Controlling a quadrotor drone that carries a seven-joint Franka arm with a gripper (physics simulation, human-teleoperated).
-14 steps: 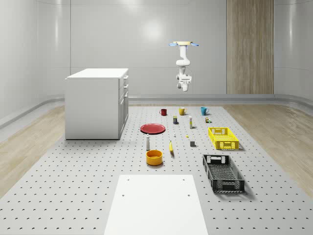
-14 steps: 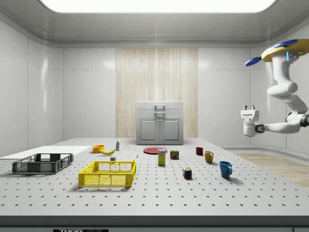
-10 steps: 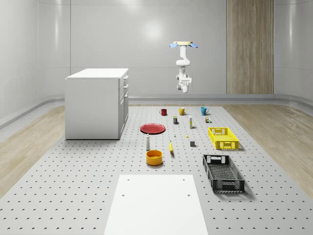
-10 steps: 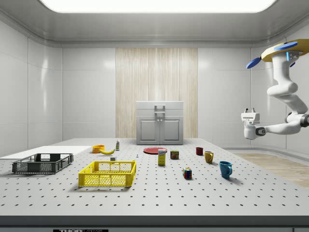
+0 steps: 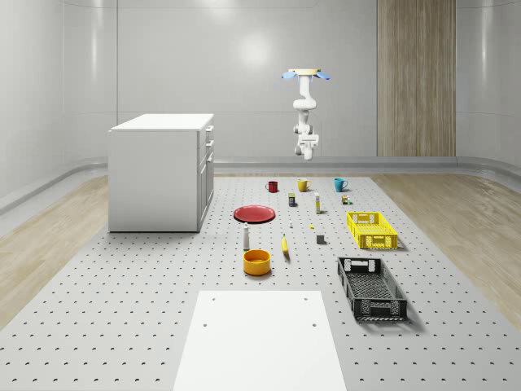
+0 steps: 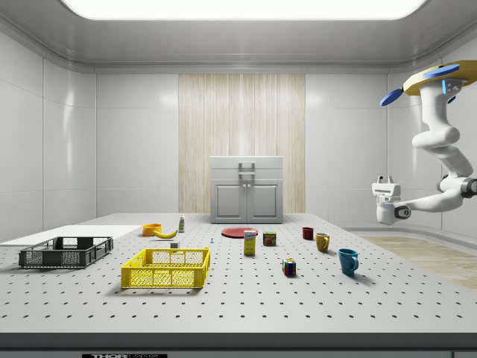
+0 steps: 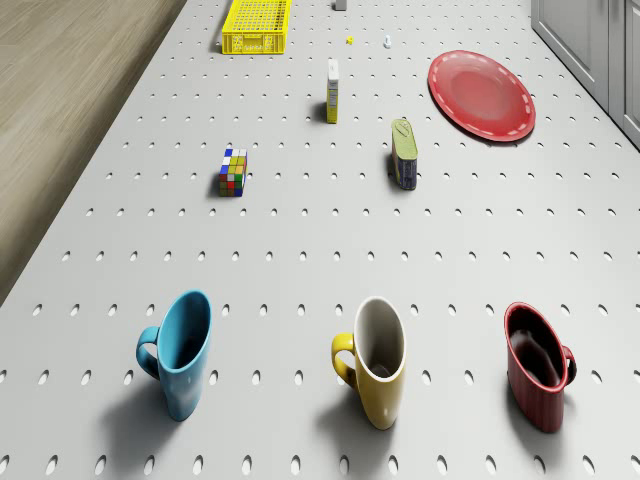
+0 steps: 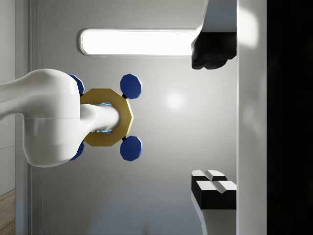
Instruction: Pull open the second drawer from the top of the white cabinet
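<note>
The white cabinet (image 5: pixel 163 171) stands on the table at the whole-scene view's left, its front facing right. Its second drawer (image 6: pixel 247 177) is closed, with a small handle under the top drawer's. The drone (image 5: pixel 305 74) hovers high just beyond the far end of the table, past the row of mugs, well apart from the cabinet. From the drone (image 6: pixel 440 78) the arm hangs folded, and the gripper (image 6: pixel 384 181) points upward. In the wrist view the gripper (image 8: pixel 212 122) is open and holds nothing, its fingers (image 8: pixel 210 54) wide apart, facing the drone's underside.
Nearest the drone stand a blue mug (image 7: pixel 180 350), a yellow mug (image 7: pixel 375 360) and a red mug (image 7: pixel 537 378). Farther on lie a Rubik's cube (image 7: pixel 232 173), a can (image 7: pixel 404 152), a red plate (image 7: pixel 481 94) and a yellow crate (image 7: pixel 257 25). A black crate (image 5: pixel 371 287) sits farther still.
The arm has shifted its hand: in the side view the gripper has dropped slightly and still points upward. The drone hovers in nearly the same place. The drawer has not moved.
</note>
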